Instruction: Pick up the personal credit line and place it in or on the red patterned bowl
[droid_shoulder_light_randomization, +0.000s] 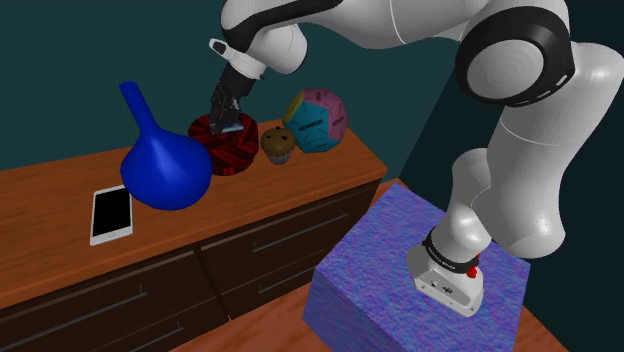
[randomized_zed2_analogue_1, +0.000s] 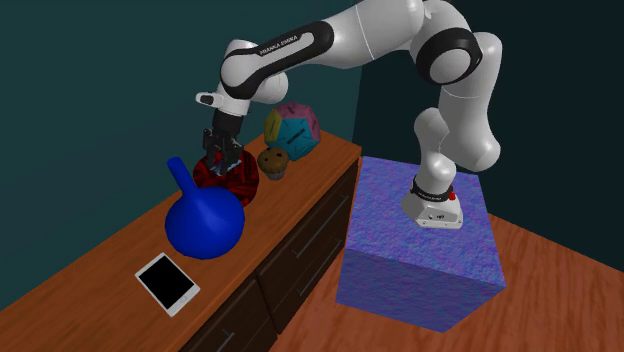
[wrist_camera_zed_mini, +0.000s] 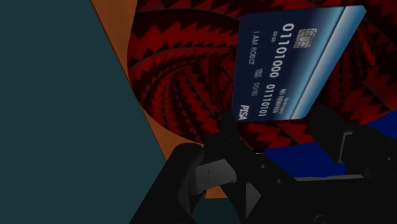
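Note:
A blue credit card (wrist_camera_zed_mini: 292, 63) with white digits and a chip hangs over the inside of the red and black patterned bowl (wrist_camera_zed_mini: 178, 76). My black gripper (wrist_camera_zed_mini: 273, 124) clasps the card's near end by its edges, one finger on each side. In the shoulder view the gripper (droid_shoulder_light_randomization: 228, 118) points down into the bowl (droid_shoulder_light_randomization: 235, 150) at the back of the dresser, and a pale sliver of the card (droid_shoulder_light_randomization: 233, 127) shows at its tips. The second exterior view has the gripper (randomized_zed2_analogue_1: 222, 155) at the bowl's (randomized_zed2_analogue_1: 235, 180) rim.
A big blue vase (droid_shoulder_light_randomization: 165, 170) stands just beside the bowl, with a white phone (droid_shoulder_light_randomization: 110, 213) lying flat past it. On the bowl's other side are a muffin (droid_shoulder_light_randomization: 277, 146) and a many-coloured polyhedron (droid_shoulder_light_randomization: 315, 120). All rest on a wooden dresser (droid_shoulder_light_randomization: 300, 180) against a teal wall.

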